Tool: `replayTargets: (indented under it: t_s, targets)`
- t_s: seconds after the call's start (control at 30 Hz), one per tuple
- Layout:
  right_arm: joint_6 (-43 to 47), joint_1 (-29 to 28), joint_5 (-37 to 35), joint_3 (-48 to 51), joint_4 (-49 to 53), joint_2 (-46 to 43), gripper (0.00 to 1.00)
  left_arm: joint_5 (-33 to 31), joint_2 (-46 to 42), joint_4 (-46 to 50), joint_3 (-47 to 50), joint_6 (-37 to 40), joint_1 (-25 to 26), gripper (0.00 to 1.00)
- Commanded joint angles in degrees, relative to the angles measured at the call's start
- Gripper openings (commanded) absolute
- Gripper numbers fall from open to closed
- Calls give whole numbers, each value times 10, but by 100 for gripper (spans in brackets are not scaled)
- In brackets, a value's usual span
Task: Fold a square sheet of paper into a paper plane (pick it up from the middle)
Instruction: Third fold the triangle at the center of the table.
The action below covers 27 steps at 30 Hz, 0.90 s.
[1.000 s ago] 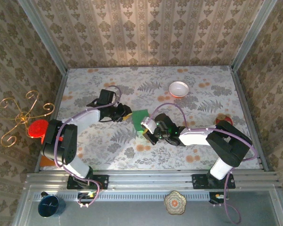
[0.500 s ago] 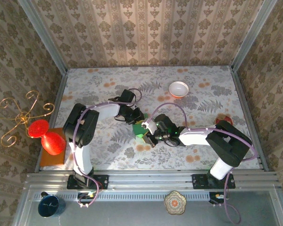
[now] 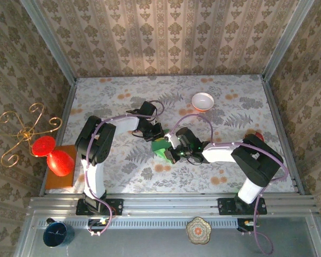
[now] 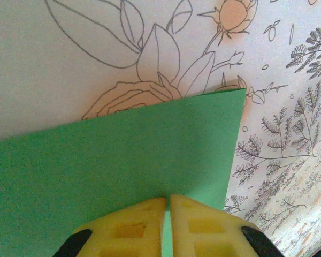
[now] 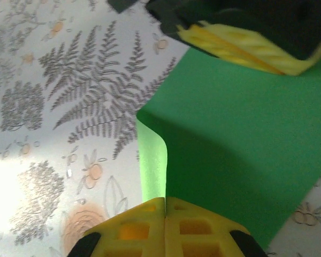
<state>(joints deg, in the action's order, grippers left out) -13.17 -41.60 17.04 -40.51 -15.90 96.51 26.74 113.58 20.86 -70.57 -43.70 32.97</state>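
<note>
The square sheet of paper (image 3: 161,145) is bright green and lies partly lifted and curled near the table's middle. My right gripper (image 3: 169,151) is at its near right side and is shut on a raised, curled edge of the sheet (image 5: 241,123), which runs straight into the closed jaws (image 5: 165,199). My left gripper (image 3: 156,134) is at the sheet's far left edge. Its yellow tips (image 4: 167,199) sit against the flat green sheet (image 4: 123,155) near a corner, with only a hairline slit between them. The left fingers (image 5: 241,45) show over the sheet's far edge in the right wrist view.
A white bowl with a red rim (image 3: 203,100) stands at the back right. A red vase (image 3: 56,158) stands on an orange board (image 3: 53,183) at the left edge, beside a gold ornament (image 3: 21,134). A red object (image 3: 255,136) sits behind the right arm.
My left arm has swung right from beside the sheet onto its far edge, jaws narrowing on the way. The right gripper kept its hold, and the sheet now looks more bunched.
</note>
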Motion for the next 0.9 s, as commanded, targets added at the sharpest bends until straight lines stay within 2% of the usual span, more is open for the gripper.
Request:
replayTargets:
  t_s: [0.0,0.57,0.7,0.87]
  targets:
    - [-25,6,-44,-19,28,13,1,-13,28,33,5,13,4,14]
    - [-35,17,-58,-26,36,30,2,3,-20,7,8,8,-4,15]
    - [-34,19,-57,-25,38,29,2,-9,-49,3,13,5,-15,19]
    - [-37,19,-52,-24,35,26,2,-20,-47,16,24,10,-30,19]
